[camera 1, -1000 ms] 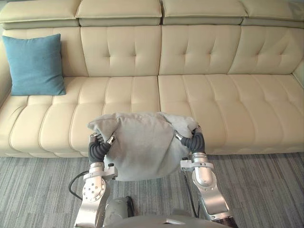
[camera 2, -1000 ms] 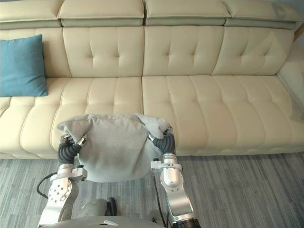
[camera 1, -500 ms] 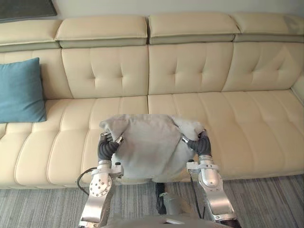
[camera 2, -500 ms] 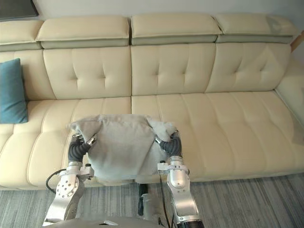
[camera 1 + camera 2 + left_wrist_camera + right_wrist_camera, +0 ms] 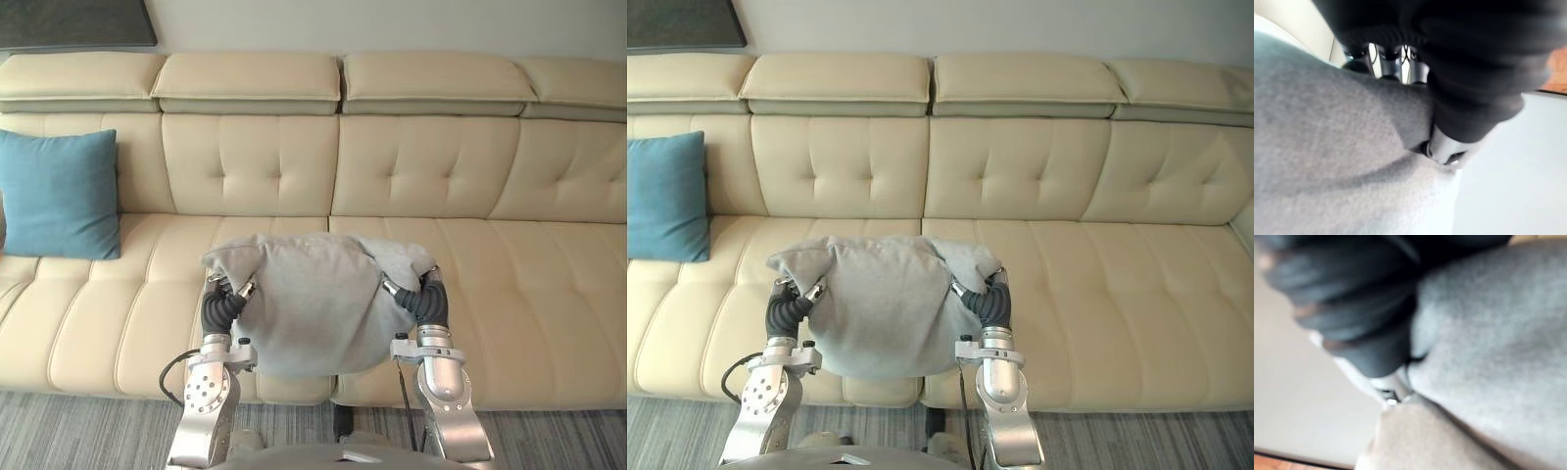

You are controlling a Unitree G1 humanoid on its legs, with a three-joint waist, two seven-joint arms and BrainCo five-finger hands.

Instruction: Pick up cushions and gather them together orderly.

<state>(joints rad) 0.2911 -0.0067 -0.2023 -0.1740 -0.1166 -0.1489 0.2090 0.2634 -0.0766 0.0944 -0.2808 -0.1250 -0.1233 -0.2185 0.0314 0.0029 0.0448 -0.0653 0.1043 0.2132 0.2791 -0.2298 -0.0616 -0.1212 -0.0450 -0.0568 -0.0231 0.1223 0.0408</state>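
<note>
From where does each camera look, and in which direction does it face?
Left eye view: on the head, facing down at the sofa; both arms show, holding the grey cushion.
Right eye view: beside it, same scene.
Left wrist view: along the left robot hand, thumb against that cushion.
Right wrist view: likewise, right robot hand.

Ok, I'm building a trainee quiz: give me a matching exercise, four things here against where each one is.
1 grey fabric cushion
2 teal square cushion
3 dark framed panel
4 grey striped carpet

A on the wall
B floor before the cream leather sofa
C between left hand and right hand
D leaning on the sofa's backrest

Pairs: 1-C, 2-D, 3-A, 4-B
</note>
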